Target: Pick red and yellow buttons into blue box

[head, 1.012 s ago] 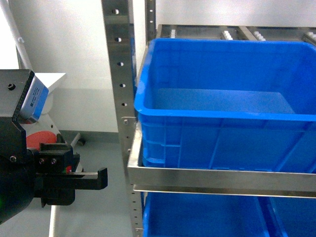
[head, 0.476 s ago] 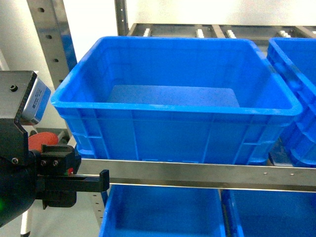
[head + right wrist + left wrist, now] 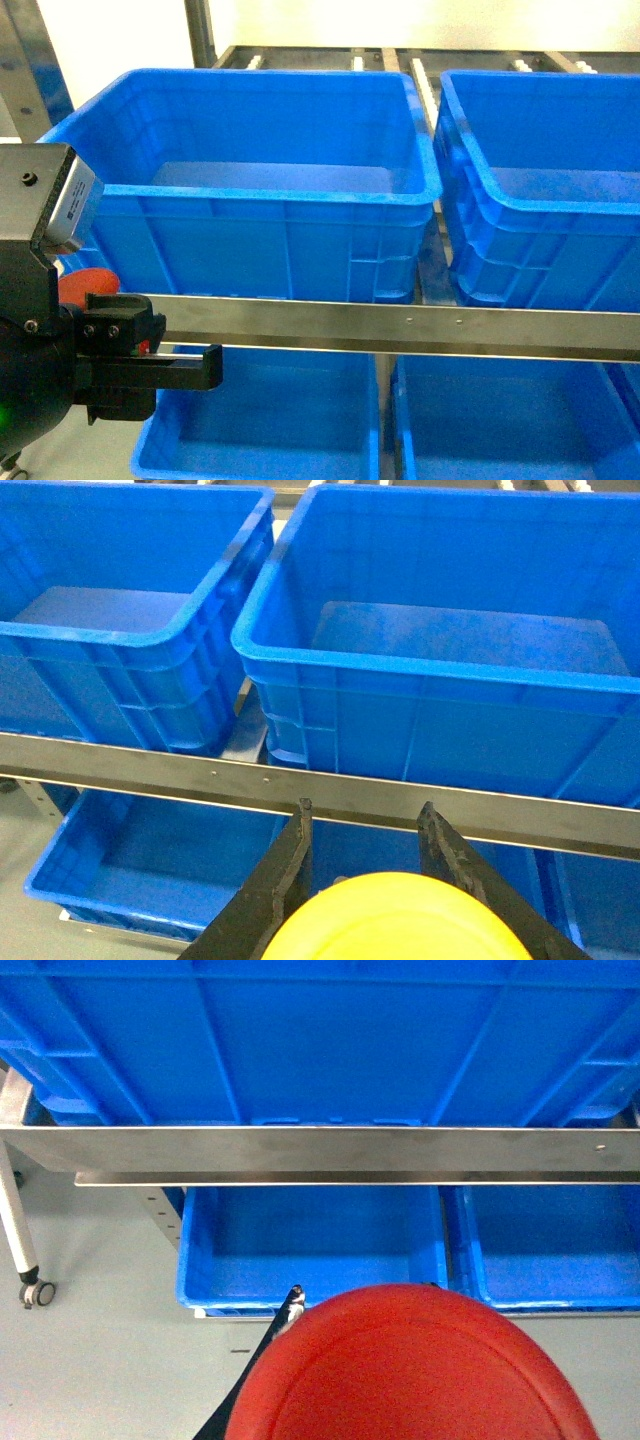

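Camera view has swung since half a second ago: the single bin seen then now sits left of centre, and a second bin shows at its right. Upper shelf, head view: left blue box [image 3: 250, 190] and right blue box [image 3: 545, 190] side by side, just apart, both showing bare floors. Below the steel shelf rail [image 3: 400, 328], two more blue bins [image 3: 270, 430], nothing visible in them. Left gripper [image 3: 205, 365] at the lower left of the head view, in front of the rail; red button [image 3: 410, 1370] clamped in it, its round red cap filling the bottom of the left wrist view, body hidden. Right gripper [image 3: 365, 825] closed on the yellow button [image 3: 395, 920]; smooth yellow cap sits between the two black fingers [image 3: 285, 865], below rail level, in front of the right-hand box.
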